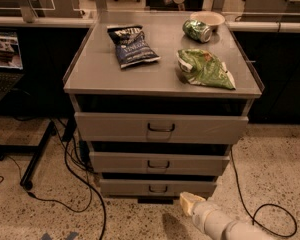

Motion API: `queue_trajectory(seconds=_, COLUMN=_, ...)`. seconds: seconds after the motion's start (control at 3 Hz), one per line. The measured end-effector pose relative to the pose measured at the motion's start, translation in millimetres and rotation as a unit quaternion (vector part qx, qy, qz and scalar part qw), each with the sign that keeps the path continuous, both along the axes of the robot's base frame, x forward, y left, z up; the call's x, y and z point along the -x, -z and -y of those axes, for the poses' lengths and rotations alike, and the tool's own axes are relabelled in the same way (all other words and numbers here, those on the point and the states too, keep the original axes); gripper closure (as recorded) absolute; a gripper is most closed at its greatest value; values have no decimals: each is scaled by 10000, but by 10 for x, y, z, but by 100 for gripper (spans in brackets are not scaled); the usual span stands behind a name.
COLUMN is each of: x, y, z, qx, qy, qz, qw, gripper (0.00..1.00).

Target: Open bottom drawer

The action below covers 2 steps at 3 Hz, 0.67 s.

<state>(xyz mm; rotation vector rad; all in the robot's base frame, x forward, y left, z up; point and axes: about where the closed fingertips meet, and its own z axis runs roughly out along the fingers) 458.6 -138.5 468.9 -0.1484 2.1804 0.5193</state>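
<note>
A grey metal cabinet has three drawer fronts, one above the other. The bottom drawer (pixel 158 187) is the narrowest and shallowest, with a small dark bracket handle (pixel 158 189) at its centre. It sits under the middle drawer (pixel 159 162), with a dark gap between them. My gripper (pixel 189 202) comes in from the lower right on a white arm. Its pale tip is just below and right of the bottom drawer's front, a short way right of the handle.
On the cabinet top (pixel 100 69) lie a dark blue chip bag (pixel 132 45), a green chip bag (pixel 205 68), a green can (pixel 197 30) and a bowl (pixel 207 19). Black cables (pixel 85 184) trail on the speckled floor at left and right. A black stand leg (pixel 35 159) is at left.
</note>
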Motion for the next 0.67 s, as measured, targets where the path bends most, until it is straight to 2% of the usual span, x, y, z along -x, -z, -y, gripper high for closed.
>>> queue_trajectory(seconds=0.33, x=-110, y=144, z=172, qx=53, qy=352, qz=57, qw=9994, gripper=100)
queue_trajectory(seconds=0.67, x=-236, y=374, z=423, qx=117, qy=934, qz=171, qw=9954, gripper=100)
